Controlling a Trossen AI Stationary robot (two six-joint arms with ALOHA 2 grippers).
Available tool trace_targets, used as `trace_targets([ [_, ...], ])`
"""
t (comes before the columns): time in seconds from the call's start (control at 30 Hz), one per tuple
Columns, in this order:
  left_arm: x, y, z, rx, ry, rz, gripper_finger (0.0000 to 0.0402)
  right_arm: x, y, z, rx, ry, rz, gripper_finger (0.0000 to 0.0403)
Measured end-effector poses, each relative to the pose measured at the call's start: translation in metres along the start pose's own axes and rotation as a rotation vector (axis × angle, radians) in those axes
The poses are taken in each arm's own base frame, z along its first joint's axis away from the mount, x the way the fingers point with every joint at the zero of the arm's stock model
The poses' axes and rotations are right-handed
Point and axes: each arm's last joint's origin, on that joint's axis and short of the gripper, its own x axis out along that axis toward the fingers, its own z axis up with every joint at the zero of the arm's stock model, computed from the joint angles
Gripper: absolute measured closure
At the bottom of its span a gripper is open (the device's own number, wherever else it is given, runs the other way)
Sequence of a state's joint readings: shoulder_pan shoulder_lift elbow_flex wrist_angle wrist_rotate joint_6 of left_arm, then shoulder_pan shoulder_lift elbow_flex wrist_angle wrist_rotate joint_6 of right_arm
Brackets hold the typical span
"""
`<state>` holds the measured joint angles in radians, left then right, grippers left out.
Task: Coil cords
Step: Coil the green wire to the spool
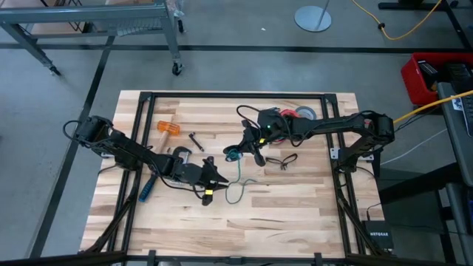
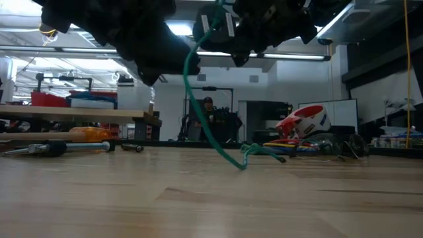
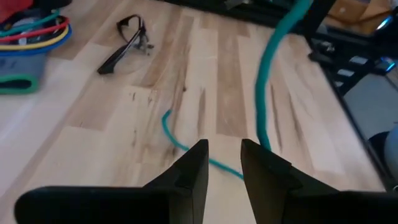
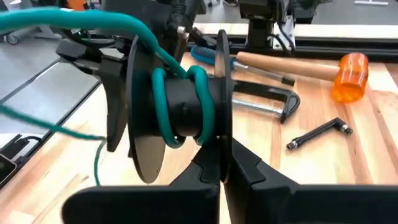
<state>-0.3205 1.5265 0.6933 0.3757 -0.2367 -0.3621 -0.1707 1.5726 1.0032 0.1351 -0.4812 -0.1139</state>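
Right wrist view: my right gripper pinches the spool, teal cord half wound. Left gripper hangs open over its slack; unguided, I risk loops slipping off.

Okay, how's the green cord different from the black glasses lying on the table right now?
The green cord is teal and partly wound on a black spool that the shut right gripper holds, and part of it hangs in the air. The glasses are black and lie loose on the table, untouched. Only the cord is flexible.
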Motion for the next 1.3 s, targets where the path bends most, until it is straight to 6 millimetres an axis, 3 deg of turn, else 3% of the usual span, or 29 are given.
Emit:
trace_targets([
  [0.67, 0.000, 0.025, -0.015, -0.110, 0.185, 0.164, 0.0315, 0.000, -0.002, -0.005, -0.012, 0.055, -0.079, 0.0400],
  [0.97, 0.003, 0.026, -0.005, -0.102, 0.085, 0.162, 0.0317, 0.000, -0.002, -0.008, 0.003, 0.089, -0.095, 0.0400],
  [1.3, 0.002, 0.029, -0.006, -0.066, 0.080, 0.230, 0.0349, -0.003, -0.001, -0.023, 0.042, 0.246, -0.156, 0.0400],
])
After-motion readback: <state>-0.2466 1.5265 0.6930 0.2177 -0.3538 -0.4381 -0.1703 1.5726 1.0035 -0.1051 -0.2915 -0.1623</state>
